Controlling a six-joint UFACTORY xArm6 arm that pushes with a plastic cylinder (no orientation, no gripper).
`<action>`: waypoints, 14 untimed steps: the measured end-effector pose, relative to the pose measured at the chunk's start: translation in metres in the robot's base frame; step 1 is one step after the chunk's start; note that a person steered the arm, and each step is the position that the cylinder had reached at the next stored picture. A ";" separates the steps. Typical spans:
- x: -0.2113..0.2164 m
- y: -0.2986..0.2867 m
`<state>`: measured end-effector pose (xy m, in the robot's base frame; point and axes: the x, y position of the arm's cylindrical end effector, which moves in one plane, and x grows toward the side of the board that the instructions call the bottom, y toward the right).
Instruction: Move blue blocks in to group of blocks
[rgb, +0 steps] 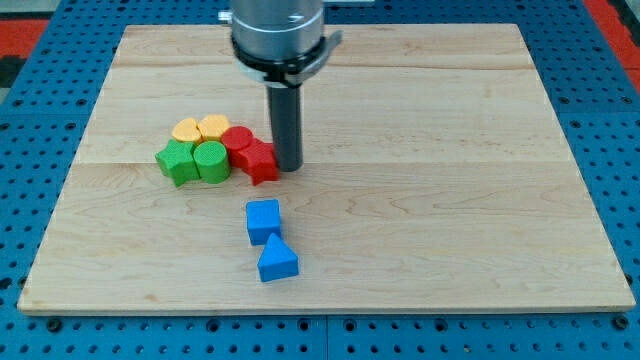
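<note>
A blue cube (263, 220) touches a blue wedge-shaped block (277, 261) nearer the view's bottom. My tip (288, 165), a bare rod grasping nothing, touches the red star block (258, 160) of the cluster farther back.

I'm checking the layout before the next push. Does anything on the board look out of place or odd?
Only the two blue blocks stand apart: the blue cube and blue triangular block sit below the packed cluster of yellow, green and red blocks. My tip rests beside the red star-shaped block. Nothing looks damaged or toppled.
</note>
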<state>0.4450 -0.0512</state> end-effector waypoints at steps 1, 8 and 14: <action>0.000 -0.021; 0.118 -0.038; 0.124 -0.066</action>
<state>0.5689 -0.1175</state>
